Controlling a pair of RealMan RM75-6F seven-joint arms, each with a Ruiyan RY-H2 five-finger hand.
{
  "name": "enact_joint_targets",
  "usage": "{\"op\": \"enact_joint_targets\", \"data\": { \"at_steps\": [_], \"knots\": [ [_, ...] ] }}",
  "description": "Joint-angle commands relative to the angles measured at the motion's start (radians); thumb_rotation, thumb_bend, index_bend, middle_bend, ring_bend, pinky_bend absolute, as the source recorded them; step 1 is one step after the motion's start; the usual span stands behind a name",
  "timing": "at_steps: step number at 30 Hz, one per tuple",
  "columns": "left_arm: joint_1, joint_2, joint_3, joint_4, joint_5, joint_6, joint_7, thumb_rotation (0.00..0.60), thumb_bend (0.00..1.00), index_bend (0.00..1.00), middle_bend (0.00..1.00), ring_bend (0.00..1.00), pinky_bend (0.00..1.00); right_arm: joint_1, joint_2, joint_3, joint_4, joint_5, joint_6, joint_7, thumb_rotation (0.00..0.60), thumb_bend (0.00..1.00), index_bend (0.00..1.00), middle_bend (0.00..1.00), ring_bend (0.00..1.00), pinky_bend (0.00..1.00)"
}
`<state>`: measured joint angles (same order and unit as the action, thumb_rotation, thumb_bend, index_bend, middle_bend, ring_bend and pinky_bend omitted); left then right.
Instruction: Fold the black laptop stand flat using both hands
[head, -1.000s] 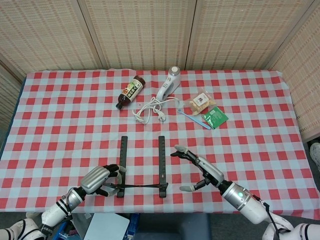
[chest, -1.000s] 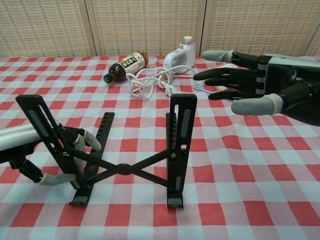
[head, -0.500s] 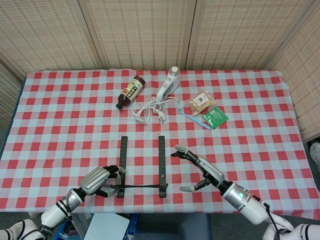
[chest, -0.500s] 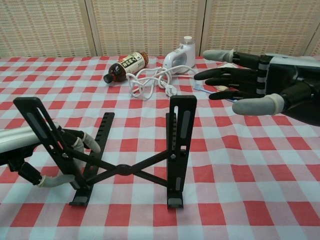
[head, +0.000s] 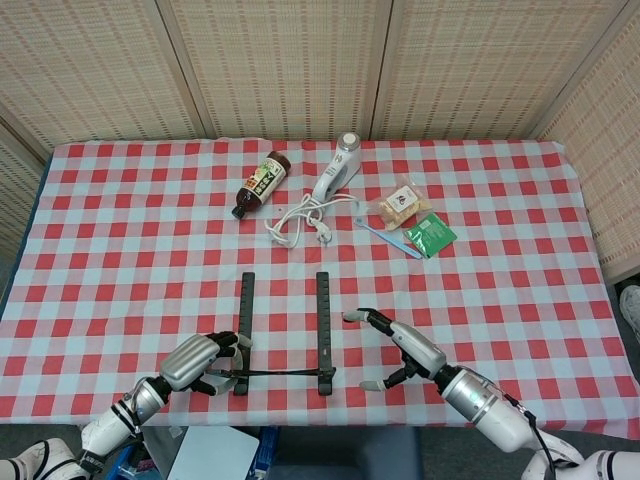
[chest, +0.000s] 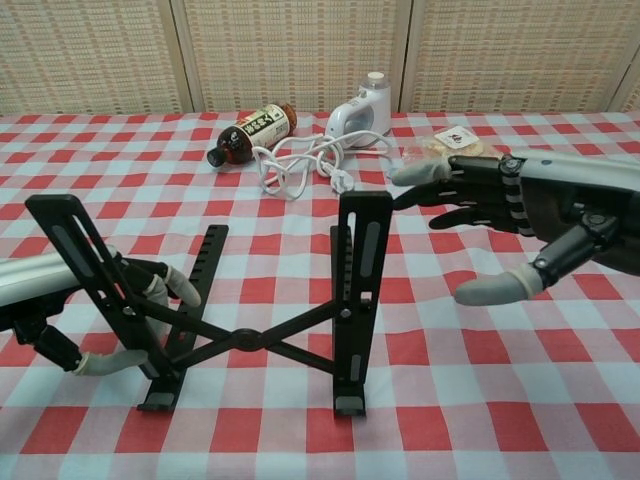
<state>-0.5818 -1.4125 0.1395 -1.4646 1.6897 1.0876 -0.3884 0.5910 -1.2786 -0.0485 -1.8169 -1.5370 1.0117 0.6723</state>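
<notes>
The black laptop stand (head: 283, 330) (chest: 240, 295) stands unfolded near the table's front edge, two upright arms joined by a crossed brace. My left hand (head: 197, 362) (chest: 75, 315) grips the left arm of the stand low down, its fingers curled around the bar. My right hand (head: 400, 348) (chest: 500, 215) hovers open just right of the stand's right arm (chest: 362, 280), fingers spread toward it, without touching.
At the back of the checked cloth lie a brown bottle (head: 261, 183), a white handheld appliance (head: 336, 168) with a coiled cord (head: 300, 220), a snack packet (head: 402, 204) and a green sachet (head: 430, 235). The table's front edge runs close beneath the stand.
My right hand has dropped lower and moved slightly nearer the stand's right arm. The left hand and the stand have barely shifted.
</notes>
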Motion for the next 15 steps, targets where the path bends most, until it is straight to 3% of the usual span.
{"op": "enact_joint_targets", "data": {
  "at_steps": [1, 8, 15],
  "knots": [
    [0.000, 0.000, 0.000, -0.001, 0.000, -0.001, 0.002, 0.600, 0.35, 0.50, 0.24, 0.20, 0.32, 0.013, -0.049, 0.032, -0.053, 0.190, -0.079, -0.278, 0.600, 0.05, 0.21, 0.20, 0.03, 0.07],
    [0.000, 0.003, -0.001, -0.008, -0.002, -0.001, 0.003, 0.600, 0.35, 0.50, 0.24, 0.20, 0.32, 0.034, -0.158, 0.077, -0.057, 0.378, -0.078, -0.521, 0.600, 0.08, 0.31, 0.26, 0.06, 0.07],
    [0.001, 0.006, -0.001, -0.012, -0.004, -0.001, 0.004, 0.600, 0.35, 0.50, 0.24, 0.20, 0.32, 0.060, -0.221, 0.105, -0.062, 0.480, -0.079, -0.658, 0.600, 0.10, 0.38, 0.28, 0.08, 0.07]
  ]
}}
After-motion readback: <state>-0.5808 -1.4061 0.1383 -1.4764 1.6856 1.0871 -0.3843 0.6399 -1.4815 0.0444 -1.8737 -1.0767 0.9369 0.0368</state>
